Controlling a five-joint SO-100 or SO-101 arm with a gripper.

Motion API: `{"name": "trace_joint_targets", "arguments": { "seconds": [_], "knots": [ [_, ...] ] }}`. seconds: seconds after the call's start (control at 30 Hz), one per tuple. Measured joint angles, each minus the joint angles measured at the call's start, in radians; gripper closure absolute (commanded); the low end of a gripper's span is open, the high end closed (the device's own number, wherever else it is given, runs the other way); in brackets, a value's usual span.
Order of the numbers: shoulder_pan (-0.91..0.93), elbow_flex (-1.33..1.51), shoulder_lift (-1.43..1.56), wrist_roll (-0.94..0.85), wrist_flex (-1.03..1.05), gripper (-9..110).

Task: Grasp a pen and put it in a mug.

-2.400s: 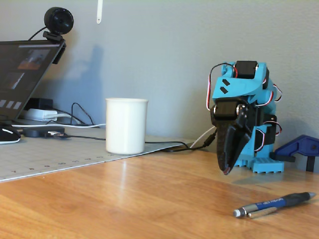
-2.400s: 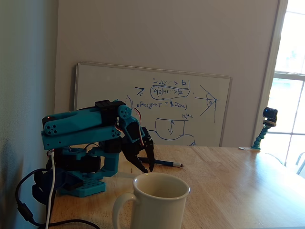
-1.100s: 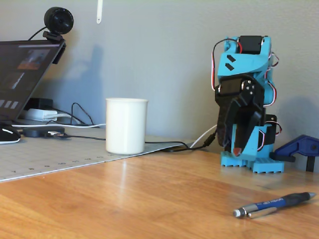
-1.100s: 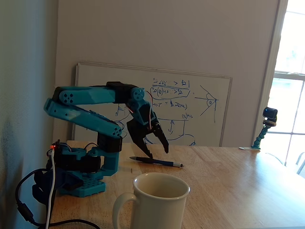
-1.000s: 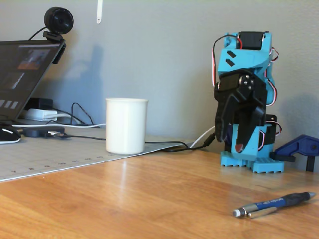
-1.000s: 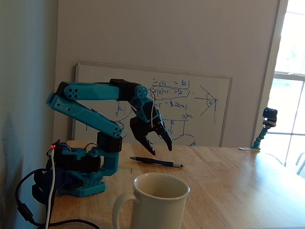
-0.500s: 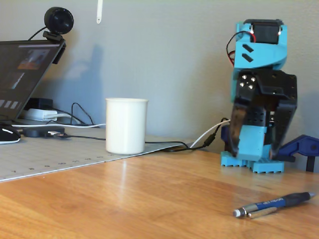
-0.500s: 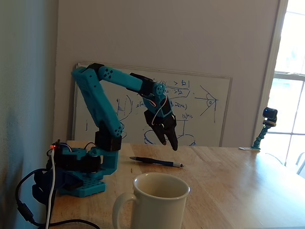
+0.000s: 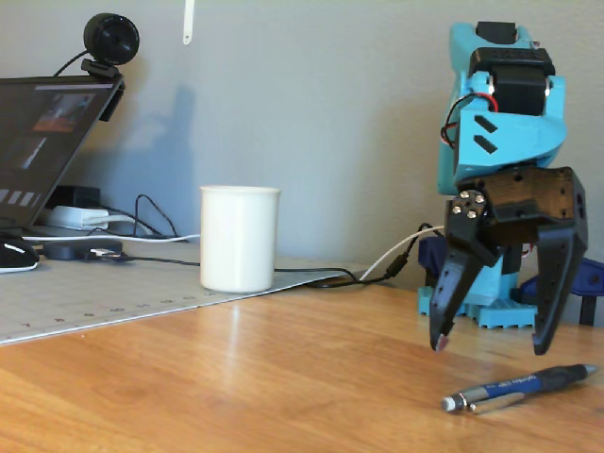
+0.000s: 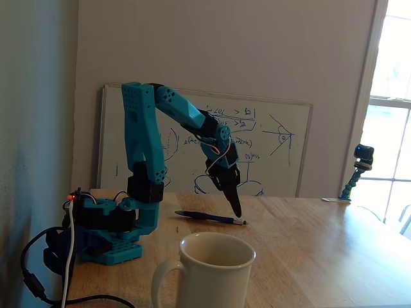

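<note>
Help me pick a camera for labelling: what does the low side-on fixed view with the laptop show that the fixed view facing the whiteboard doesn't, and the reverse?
Only the side-on fixed view shows the laptop, the webcam clipped to it, the grey mat, and the gripper open above the pen.

Only the view facing the whiteboard shows the whiteboard, the window, the mug's handle and empty inside, and the whole arm down to its base.

Both share the pen, mug, gripper and wooden table.
</note>
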Motion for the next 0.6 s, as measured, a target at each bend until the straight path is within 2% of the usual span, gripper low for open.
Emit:
{"name": "trace_joint_targets", "arguments": {
  "seconds": [0.6],
  "knots": [
    [0.023, -0.002, -0.123, 0.0, -0.015, 67]
  ]
}}
